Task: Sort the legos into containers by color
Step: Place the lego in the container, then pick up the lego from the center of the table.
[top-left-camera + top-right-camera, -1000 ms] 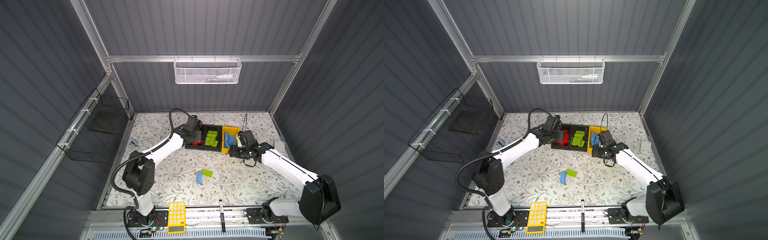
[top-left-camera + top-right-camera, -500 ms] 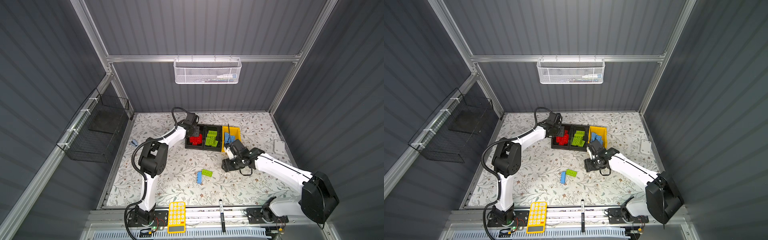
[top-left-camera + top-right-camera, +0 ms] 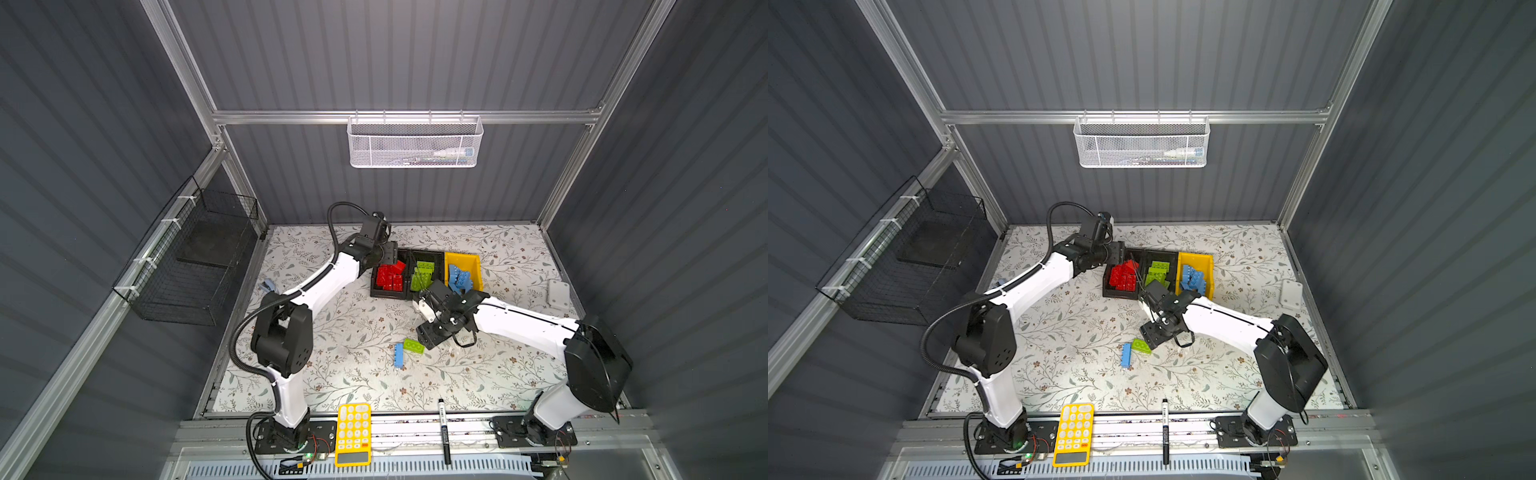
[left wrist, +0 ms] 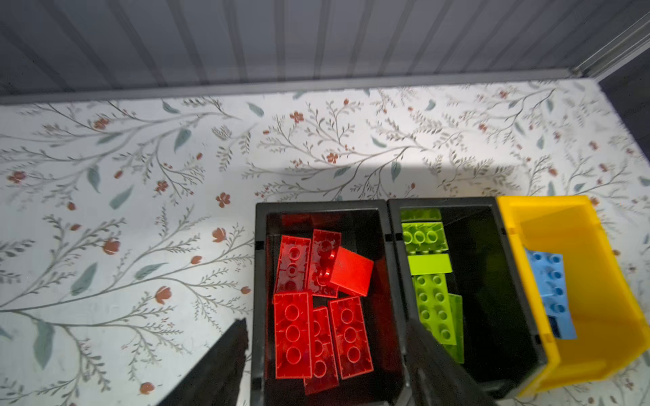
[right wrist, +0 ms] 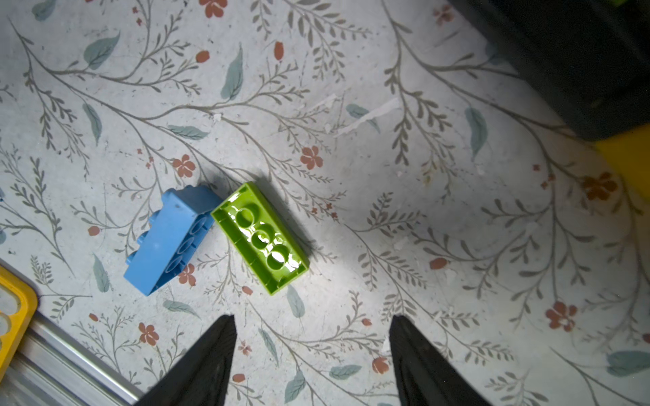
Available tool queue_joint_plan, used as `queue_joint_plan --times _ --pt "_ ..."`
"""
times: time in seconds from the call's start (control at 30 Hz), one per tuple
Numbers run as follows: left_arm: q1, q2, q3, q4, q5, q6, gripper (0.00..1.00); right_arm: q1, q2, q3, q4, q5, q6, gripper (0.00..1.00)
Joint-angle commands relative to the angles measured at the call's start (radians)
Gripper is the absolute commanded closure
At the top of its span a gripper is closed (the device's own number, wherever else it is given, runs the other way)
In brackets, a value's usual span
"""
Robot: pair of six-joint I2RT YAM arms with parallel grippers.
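While your right gripper (image 5: 312, 318) hangs spread and empty, the green Duplo brick (image 5: 260, 237) lies hollow-side up on the mat just ahead. A blue brick (image 5: 169, 242) on its side touches its corner. Your left gripper (image 4: 327, 323), spread and empty, is over the red bin (image 4: 316, 205). The green bin (image 4: 439, 203) and yellow bin (image 4: 598, 281) adjoin it.

Reading no text, brand, number or sign anywhere. Showing rows of pale keys on the yellow calculator (image 3: 353, 432) at the front rail in both top views, any figures on them being too small to make out. Carrying faint pale print along the barrel of the black marker (image 3: 444, 430) near it, blurring past reading. Lying in the white mesh basket (image 3: 374, 145) on the back wall, a white tube (image 3: 453, 153) with printing likewise illegible.
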Motion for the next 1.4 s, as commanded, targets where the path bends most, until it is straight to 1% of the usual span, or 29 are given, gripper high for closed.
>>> queue_joint_plan --times 0.0,0.1,0.17,0.27,0.4,0.63,0.73,0.83,0.97,1.07,1.27,1.37 --pt "0.014 -0.087 -0.071 -0.002 -0.046 -0.004 0.27 0.034 0.049 0.044 -0.040 -0.015 -0.075 0.28" --pt "0.018 -0.161 -0.132 -0.010 -0.073 -0.010 0.27 0.063 0.097 0.076 -0.057 -0.038 -0.111 0.26" --pt "0.023 -0.205 -0.197 -0.014 -0.087 -0.019 0.26 0.077 0.122 0.091 -0.057 -0.033 -0.125 0.25" --pt "0.028 -0.261 -0.251 -0.026 -0.102 -0.036 0.26 0.084 0.159 0.110 -0.057 -0.006 -0.135 0.26" --pt "0.029 -0.309 -0.293 -0.044 -0.105 -0.053 0.26 0.084 0.207 0.124 -0.056 0.027 -0.155 0.34" --pt "0.030 -0.344 -0.320 -0.064 -0.116 -0.062 0.26 0.093 0.247 0.144 -0.040 0.060 -0.167 0.37" --pt "0.030 -0.351 -0.324 -0.064 -0.116 -0.066 0.25 0.103 0.264 0.150 -0.034 0.082 -0.164 0.41" --pt "0.030 -0.354 -0.328 -0.064 -0.114 -0.071 0.25 0.103 0.272 0.140 -0.021 0.081 -0.153 0.48" --pt "0.030 -0.358 -0.326 -0.067 -0.119 -0.065 0.26 0.089 0.234 0.114 -0.001 0.049 -0.132 0.61" --pt "0.031 -0.352 -0.313 -0.067 -0.114 -0.055 0.26 0.070 0.181 0.094 0.013 0.038 -0.114 0.66" --pt "0.030 -0.329 -0.307 -0.055 -0.088 -0.060 0.26 -0.002 0.067 0.064 0.024 0.020 -0.078 0.71" --pt "0.030 -0.331 -0.316 -0.059 -0.080 -0.066 0.27 -0.057 0.010 0.068 0.023 0.032 -0.055 0.72"
